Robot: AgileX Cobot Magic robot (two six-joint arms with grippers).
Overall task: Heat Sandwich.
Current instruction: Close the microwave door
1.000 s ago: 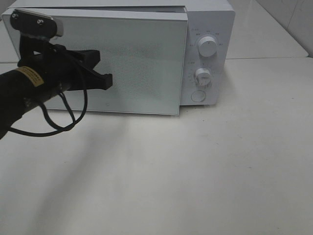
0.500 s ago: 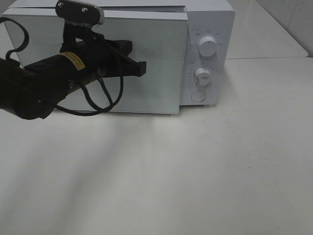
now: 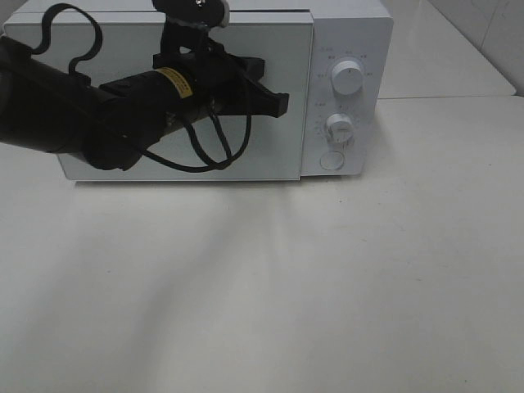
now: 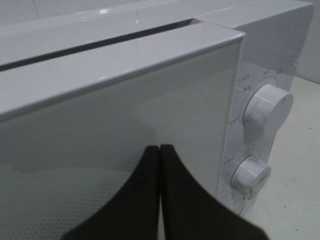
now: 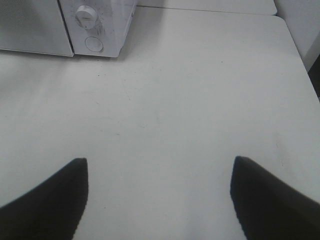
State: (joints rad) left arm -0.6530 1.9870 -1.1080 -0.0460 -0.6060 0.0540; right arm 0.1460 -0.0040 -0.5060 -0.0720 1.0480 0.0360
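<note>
Microwave (image 3: 352, 37) interior hidden behind door (image 3: 274, 151), left end effector (image 3: 283, 104) closed

Microwave (image 3: 352, 33) rearward on the table (image 3: 327, 286); left gripper (image 3: 284, 104) before, perhaps against, its door (image 3: 278, 160); control panel (image 3: 364, 123) rightward.

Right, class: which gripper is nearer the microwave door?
Left. The left gripper, jaws shut, is right in front of the microwave door, near its dial-side edge. The right gripper, jaws wide, hangs over the table, well away from it.
</note>
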